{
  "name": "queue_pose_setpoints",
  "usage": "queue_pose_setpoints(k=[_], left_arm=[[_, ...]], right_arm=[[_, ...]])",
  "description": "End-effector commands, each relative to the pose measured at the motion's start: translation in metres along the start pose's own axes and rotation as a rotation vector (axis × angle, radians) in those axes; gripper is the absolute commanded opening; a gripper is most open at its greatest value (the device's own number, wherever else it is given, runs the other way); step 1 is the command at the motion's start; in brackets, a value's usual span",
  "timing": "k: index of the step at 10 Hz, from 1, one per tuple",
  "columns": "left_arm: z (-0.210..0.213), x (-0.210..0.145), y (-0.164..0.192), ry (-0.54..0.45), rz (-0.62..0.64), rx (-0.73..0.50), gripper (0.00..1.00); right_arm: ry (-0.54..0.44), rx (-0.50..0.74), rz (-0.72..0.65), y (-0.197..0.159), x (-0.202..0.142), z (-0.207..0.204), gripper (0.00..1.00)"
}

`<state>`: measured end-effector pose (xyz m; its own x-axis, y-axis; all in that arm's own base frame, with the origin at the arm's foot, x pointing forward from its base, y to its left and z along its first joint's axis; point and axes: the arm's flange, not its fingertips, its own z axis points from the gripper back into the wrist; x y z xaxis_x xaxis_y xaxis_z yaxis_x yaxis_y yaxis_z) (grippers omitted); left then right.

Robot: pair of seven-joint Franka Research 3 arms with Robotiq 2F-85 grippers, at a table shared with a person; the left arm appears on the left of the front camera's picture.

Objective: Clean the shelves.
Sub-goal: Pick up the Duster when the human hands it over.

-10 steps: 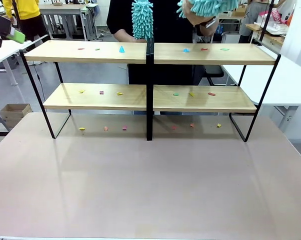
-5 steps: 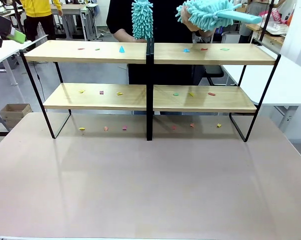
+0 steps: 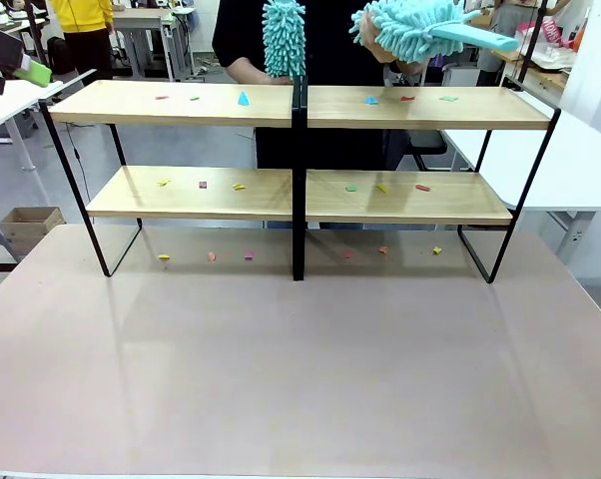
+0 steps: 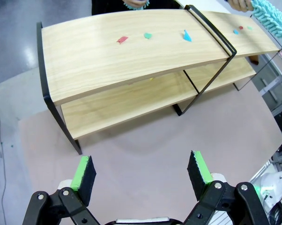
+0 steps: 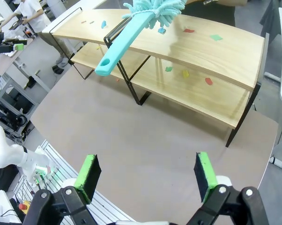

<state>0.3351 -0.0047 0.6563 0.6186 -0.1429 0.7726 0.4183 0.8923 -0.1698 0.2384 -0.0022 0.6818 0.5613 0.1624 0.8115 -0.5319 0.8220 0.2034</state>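
A: What is seen at the left?
B: The left fingers (image 4: 140,161) are spread wide above the tabletop (image 4: 145,136), and nothing is held between the green pads.
A: And where are the shelves placed?
B: The shelves (image 3: 181,193) are stood on the far half of the tabletop, spanning most of its width. Two long wooden boards are carried on a thin black frame, with a black post (image 3: 299,180) at the middle. Small coloured scraps (image 3: 202,185) are scattered on both boards, and more are seen lying on the tabletop beneath.
A: Is anything held over the top board?
B: A fluffy teal duster (image 3: 284,38) is held upright behind that board, just left of the post, by a person in black at the far side. Farther right, a second duster (image 3: 410,25) is gripped at its head by the person's hand (image 3: 388,52), above the right half of the top board, with its blue handle pointed off to the right.
A: And at the right?
B: The right fingers (image 5: 146,161) are likewise opened wide over the tabletop, well apart from the shelves — nothing is grasped.
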Motion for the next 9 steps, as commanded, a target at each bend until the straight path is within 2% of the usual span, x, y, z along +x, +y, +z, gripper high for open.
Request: queue_pose_setpoints(k=[1,2,6,9], left_arm=[[0.015,0.006,-0.006,-0.049,-0.115,-0.012,1.00],[0.018,0.004,-0.002,-0.093,-0.166,-0.061,1.00],[0.051,-0.035,0.007,0.033,-0.266,-0.144,1.00],[0.046,-0.046,0.014,0.058,-0.262,-0.139,1.00]], right_arm=[[0.001,0.000,-0.003,-0.001,0.000,-0.001,1.00],[0.001,0.000,-0.003,-0.001,0.000,-0.001,1.00],[0.001,0.000,-0.003,-0.001,0.000,-0.001,1.00],[0.001,0.000,-0.003,-0.001,0.000,-0.001,1.00]])
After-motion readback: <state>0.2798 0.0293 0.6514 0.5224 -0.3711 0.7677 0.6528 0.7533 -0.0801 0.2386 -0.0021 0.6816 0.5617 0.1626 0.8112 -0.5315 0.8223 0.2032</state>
